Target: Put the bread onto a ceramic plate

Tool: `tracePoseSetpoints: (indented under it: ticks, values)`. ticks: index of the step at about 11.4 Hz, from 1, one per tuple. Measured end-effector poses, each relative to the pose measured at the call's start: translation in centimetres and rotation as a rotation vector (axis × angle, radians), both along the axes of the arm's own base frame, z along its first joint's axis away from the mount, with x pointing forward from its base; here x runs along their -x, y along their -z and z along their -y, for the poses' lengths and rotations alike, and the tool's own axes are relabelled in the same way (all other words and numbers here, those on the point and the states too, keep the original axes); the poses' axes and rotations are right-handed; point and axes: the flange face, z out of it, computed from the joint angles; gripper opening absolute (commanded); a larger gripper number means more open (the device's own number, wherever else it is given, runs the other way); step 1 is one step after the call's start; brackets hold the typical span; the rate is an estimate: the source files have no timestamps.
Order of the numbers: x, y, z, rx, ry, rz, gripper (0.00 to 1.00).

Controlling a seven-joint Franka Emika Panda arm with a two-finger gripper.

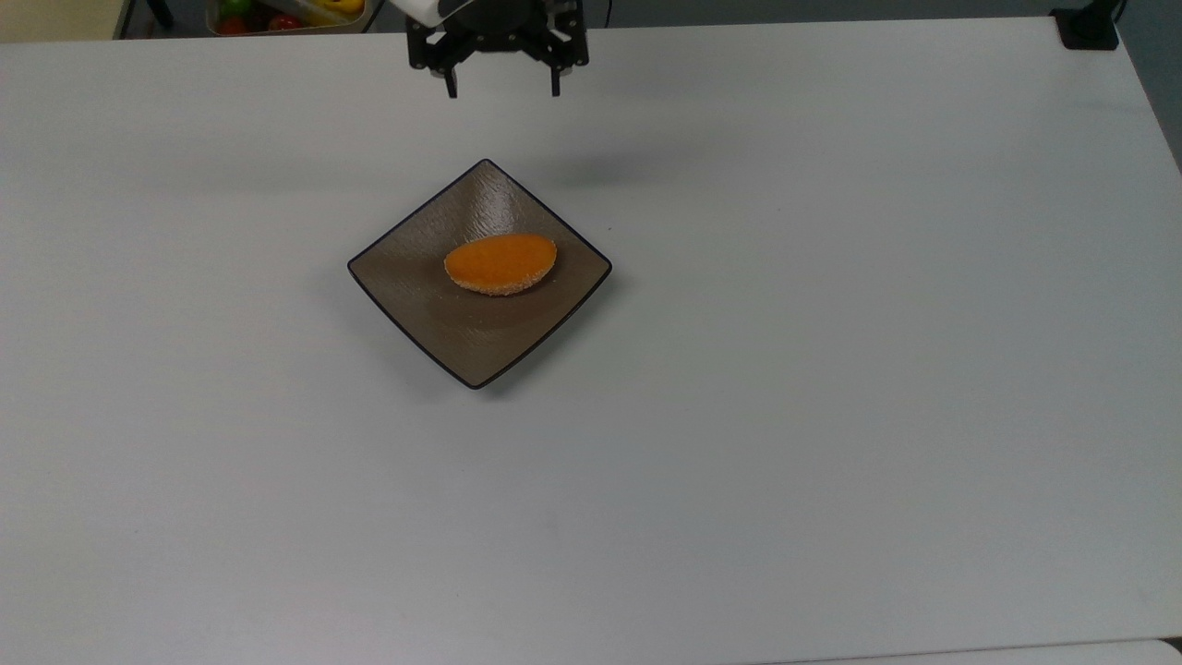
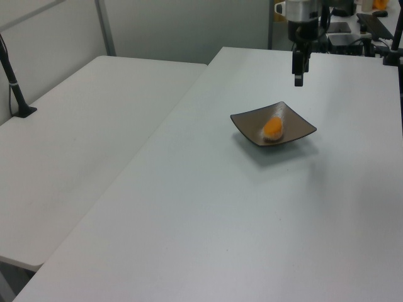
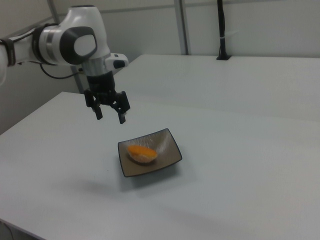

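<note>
The bread [image 1: 500,264] lies flat on the plate [image 1: 417,277], below the fingers [image 1: 451,81] and toward the top view's bottom, long axis across that view. The gripper [image 1: 502,85] hangs empty, fingers spread.

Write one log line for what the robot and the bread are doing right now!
bread: lying on ceramic plate | gripper: open, empty, raised beyond the plate | table: white

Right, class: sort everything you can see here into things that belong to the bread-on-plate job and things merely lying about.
Belongs to the job:
bread
ceramic plate
gripper, open, raised clear of the plate

Just lying about:
bin of colourful items beyond the table
black post base at the table corner
</note>
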Motion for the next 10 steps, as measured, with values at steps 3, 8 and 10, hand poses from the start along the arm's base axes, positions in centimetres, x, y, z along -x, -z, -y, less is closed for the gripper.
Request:
tracePoseSetpoints:
  ticks: [3,8,10]
  values:
    - [0.8,-1.1,-2.6,-0.008,-0.009,0.015,1.0]
    - [0.9,-1.0,-5.7,-0.002,0.062,0.045,1.0]
    - [0.8,-0.9,-5.8,0.0,0.061,0.044,1.0]
